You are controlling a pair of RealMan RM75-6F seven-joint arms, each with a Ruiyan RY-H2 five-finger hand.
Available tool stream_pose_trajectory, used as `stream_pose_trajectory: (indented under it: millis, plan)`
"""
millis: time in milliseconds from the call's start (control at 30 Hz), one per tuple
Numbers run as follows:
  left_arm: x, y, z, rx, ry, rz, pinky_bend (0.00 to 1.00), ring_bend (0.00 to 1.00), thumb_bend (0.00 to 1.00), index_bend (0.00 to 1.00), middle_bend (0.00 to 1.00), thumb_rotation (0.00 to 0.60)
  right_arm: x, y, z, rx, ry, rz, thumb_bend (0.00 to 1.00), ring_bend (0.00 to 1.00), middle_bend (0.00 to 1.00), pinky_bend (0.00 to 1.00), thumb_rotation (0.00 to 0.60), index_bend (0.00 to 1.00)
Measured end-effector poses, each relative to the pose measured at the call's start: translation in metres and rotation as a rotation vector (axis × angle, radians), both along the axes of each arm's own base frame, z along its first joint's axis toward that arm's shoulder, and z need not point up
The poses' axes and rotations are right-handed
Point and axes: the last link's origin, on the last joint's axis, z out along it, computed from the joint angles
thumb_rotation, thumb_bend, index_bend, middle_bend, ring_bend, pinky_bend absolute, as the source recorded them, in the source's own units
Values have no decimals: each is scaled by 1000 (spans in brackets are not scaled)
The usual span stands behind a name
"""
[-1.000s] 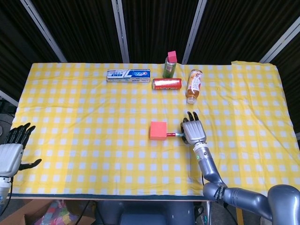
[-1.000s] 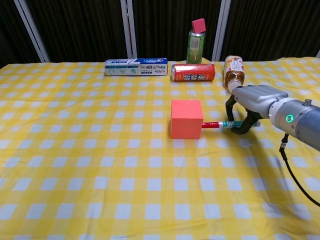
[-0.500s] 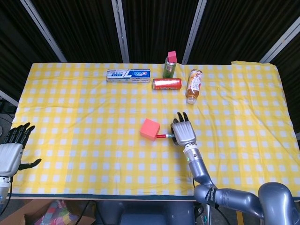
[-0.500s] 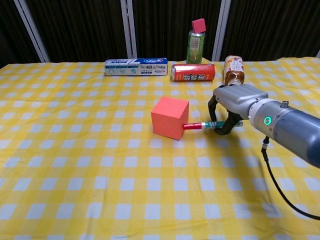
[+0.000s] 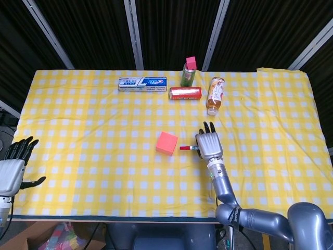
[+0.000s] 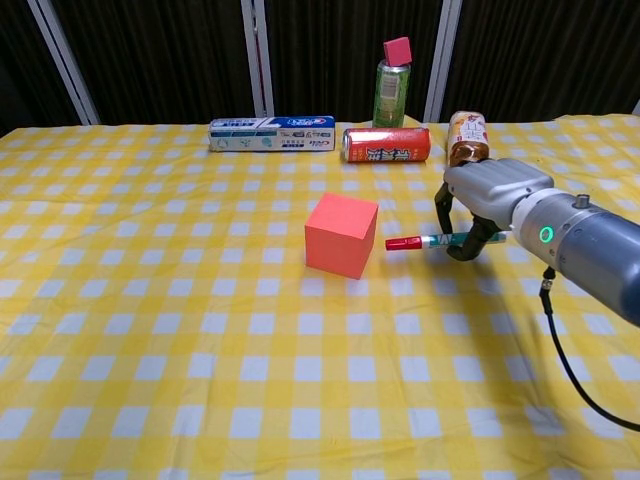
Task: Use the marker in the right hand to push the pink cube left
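Observation:
The pink cube (image 5: 167, 143) (image 6: 341, 235) sits turned at an angle on the yellow checked cloth near the table's middle. My right hand (image 5: 209, 145) (image 6: 488, 195) is to its right and grips a marker (image 5: 188, 148) (image 6: 432, 241) with a red cap, held level and pointing left. The red tip is a short gap away from the cube, not touching it. My left hand (image 5: 12, 172) hangs off the table's near left corner with fingers spread and nothing in it; only the head view has it.
Along the far side lie a toothpaste box (image 5: 142, 84) (image 6: 271, 134), a red can (image 5: 185, 93) (image 6: 386, 145) on its side, a green drink can (image 5: 188, 72) (image 6: 392, 83) with a small pink block on top, and a lying drink bottle (image 5: 215, 95) (image 6: 466, 139).
The marker pushed the cube left and turned it over the first half second. Since then my right hand has drawn back right, opening a gap between tip and cube.

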Motion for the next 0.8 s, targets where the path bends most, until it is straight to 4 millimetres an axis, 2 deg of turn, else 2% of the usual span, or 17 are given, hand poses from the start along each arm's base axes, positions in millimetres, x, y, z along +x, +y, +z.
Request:
stream_pose_trajectory:
  millis: [400, 800]
  plan:
    - [1, 0, -1, -2, -5, 4, 27, 0, 0, 62, 0, 600, 6, -2, -4, 1, -13, -4, 448, 13, 307, 61, 600, 743]
    - [1, 1, 1, -1, -23, 5, 27, 0, 0, 62, 0, 600, 28, -7, -20, 12, -22, 26, 449, 13, 307, 60, 600, 743]
